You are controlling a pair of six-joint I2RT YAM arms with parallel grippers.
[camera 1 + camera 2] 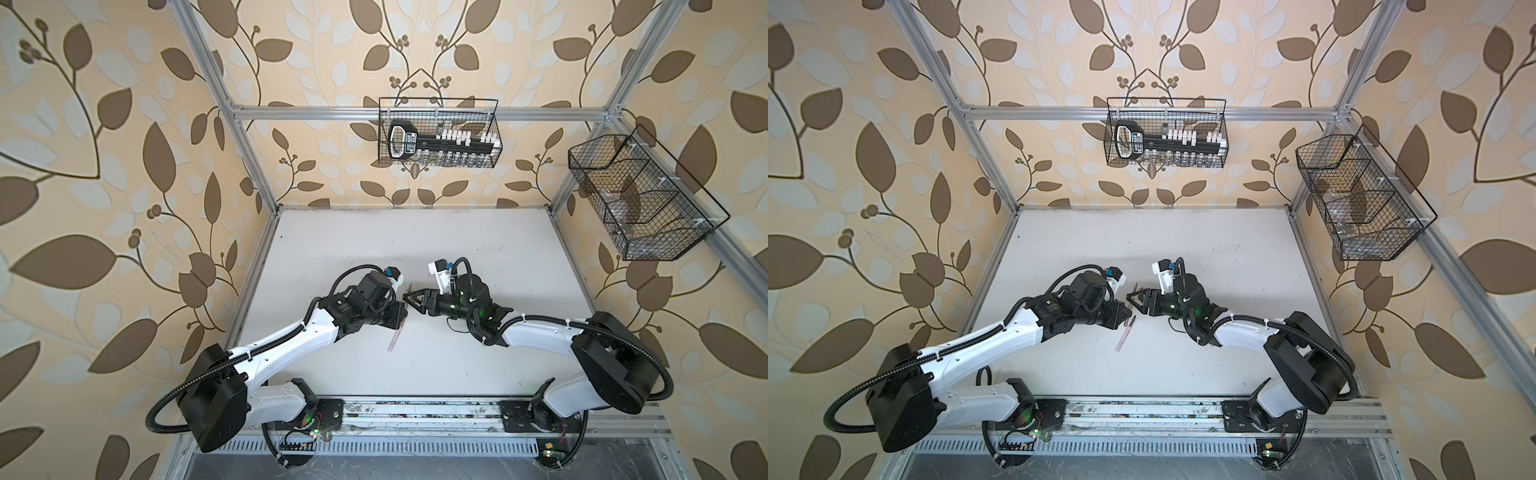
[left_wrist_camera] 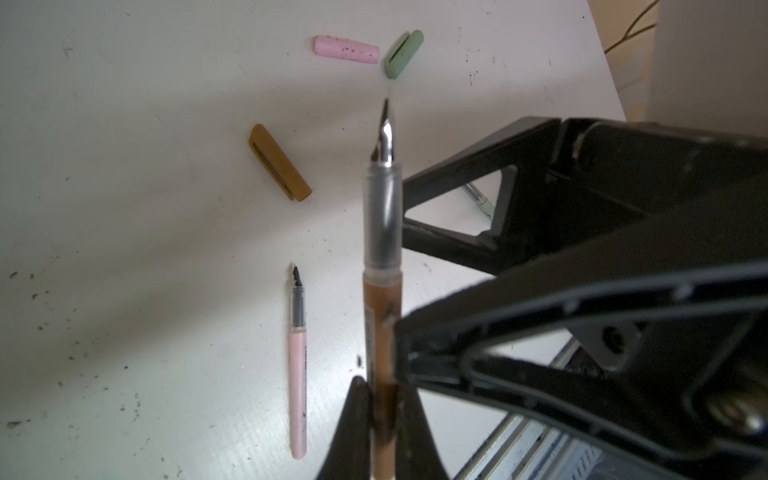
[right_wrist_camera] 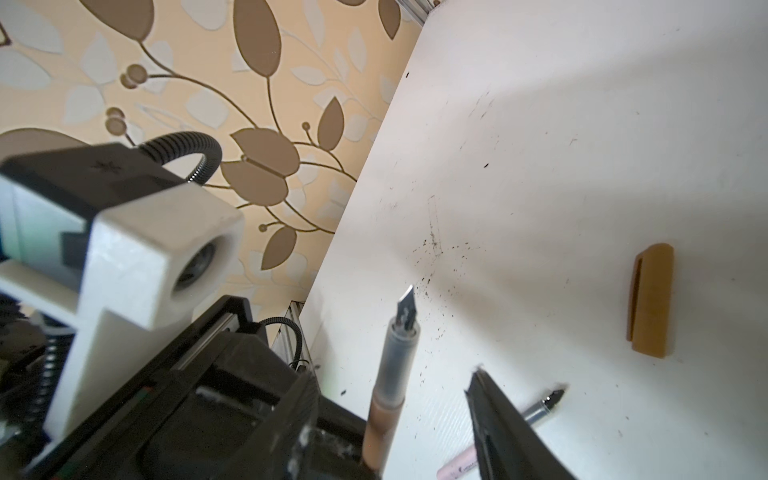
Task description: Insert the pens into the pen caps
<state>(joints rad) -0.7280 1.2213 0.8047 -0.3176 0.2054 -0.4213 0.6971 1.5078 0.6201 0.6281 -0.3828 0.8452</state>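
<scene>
While brown pen (image 2: 382, 311) stands clamped, right end effector (image 1: 409, 301) — agape — screens green pen (image 2: 484, 205).

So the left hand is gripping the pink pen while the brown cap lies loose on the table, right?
Not quite. The left hand grips the brown pen; the left wrist view shows the pink pen lying on the table. The brown cap does lie loose there.
</scene>
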